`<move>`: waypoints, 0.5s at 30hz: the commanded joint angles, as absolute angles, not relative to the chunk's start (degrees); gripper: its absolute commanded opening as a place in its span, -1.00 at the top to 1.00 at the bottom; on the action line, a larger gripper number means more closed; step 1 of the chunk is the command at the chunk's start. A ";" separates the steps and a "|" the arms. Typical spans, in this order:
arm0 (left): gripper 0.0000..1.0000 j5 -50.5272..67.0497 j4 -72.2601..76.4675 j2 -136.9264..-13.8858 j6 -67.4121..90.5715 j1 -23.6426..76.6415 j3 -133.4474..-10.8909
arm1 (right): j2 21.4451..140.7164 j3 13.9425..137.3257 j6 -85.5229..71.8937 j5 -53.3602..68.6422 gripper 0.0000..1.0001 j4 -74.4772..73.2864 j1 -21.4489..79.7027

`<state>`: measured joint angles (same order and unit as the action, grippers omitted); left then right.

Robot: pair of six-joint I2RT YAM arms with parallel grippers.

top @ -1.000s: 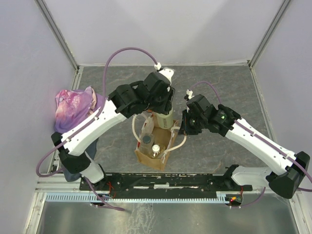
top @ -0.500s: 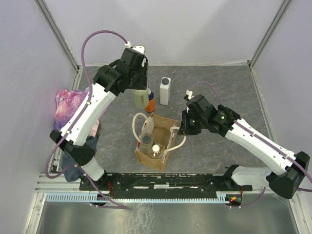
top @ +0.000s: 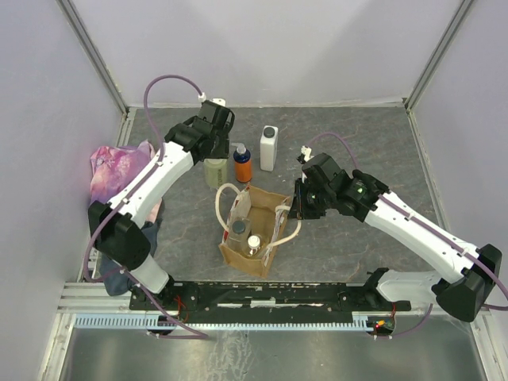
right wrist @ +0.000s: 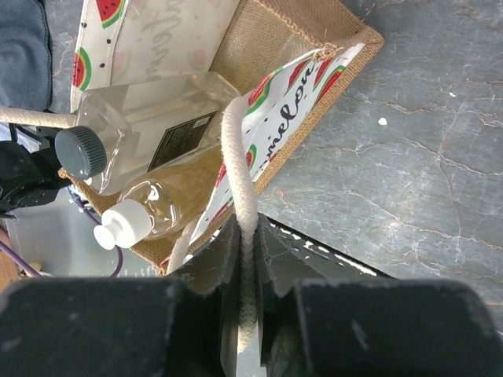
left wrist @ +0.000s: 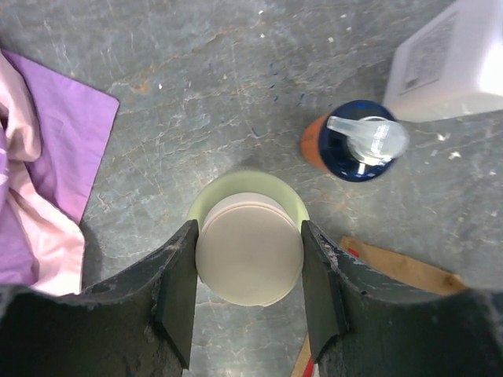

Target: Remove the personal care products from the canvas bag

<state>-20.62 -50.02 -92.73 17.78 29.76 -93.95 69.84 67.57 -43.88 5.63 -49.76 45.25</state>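
My left gripper (top: pixel 215 161) is shut on the cream cap (left wrist: pixel 249 255) of a pale green bottle (top: pixel 215 173), held upright low over the table at the back left. An orange bottle with a dark blue pump top (top: pixel 242 167) (left wrist: pixel 352 145) and a white rectangular bottle (top: pixel 269 148) (left wrist: pixel 452 63) stand beside it. The tan canvas bag (top: pixel 255 252) (right wrist: pixel 306 47) holds a clear bottle with a dark cap (right wrist: pixel 149 126) and an amber bottle with a white cap (right wrist: pixel 165 196). My right gripper (top: pixel 295 208) (right wrist: pixel 247 236) is shut on the bag's cream handle (right wrist: pixel 240 157).
A pink-purple garment (top: pixel 119 171) (left wrist: pixel 39 173) lies at the left edge, close to the held bottle. A grey-blue cloth (right wrist: pixel 23 47) lies by the bag's left side. The enclosure's walls (top: pixel 262 48) ring the table.
My left arm carried the cream-capped bottle from above the bag to the back left and lowered it beside the orange bottle. The right gripper has kept its hold on the handle.
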 commanded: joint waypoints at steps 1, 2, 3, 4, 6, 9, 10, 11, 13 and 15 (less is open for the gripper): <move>0.41 -22.39 -32.28 -88.53 21.14 27.67 -89.20 | 69.52 67.66 -43.47 6.09 0.70 -48.97 45.37; 0.42 -22.32 -31.22 -88.68 21.40 27.33 -88.23 | 69.30 67.63 -43.35 5.90 0.70 -49.22 45.41; 0.41 -22.27 -30.04 -88.82 21.44 27.15 -87.22 | 69.08 67.57 -43.26 5.75 0.69 -49.48 45.40; 0.41 -22.28 -29.08 -88.93 21.41 26.97 -86.43 | 68.86 67.57 -43.19 5.51 0.69 -49.69 45.40; 0.39 -22.40 -26.93 -88.82 21.52 26.72 -84.58 | 68.72 67.46 -43.15 5.37 0.69 -49.83 45.43; 0.11 -22.25 -23.79 -88.51 21.77 26.47 -81.64 | 68.67 67.19 -43.19 5.34 0.69 -49.58 45.38; 0.07 -21.88 -23.08 -88.63 21.68 26.36 -80.97 | 68.65 67.21 -43.19 5.42 0.69 -49.51 45.39; 0.01 -21.61 -22.84 -88.91 21.63 26.30 -80.69 | 68.73 67.21 -43.17 5.49 0.69 -49.43 45.36; -0.10 -21.53 -22.90 -89.67 21.47 26.19 -80.61 | 68.93 67.29 -43.04 5.54 0.69 -49.36 45.42; -0.22 -21.45 -23.46 -90.51 21.52 26.09 -80.74 | 68.97 67.37 -42.93 5.54 0.69 -49.34 45.35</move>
<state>-20.45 -32.01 -92.62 20.08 26.68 -79.20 69.82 67.57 -43.66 5.61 -50.19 45.25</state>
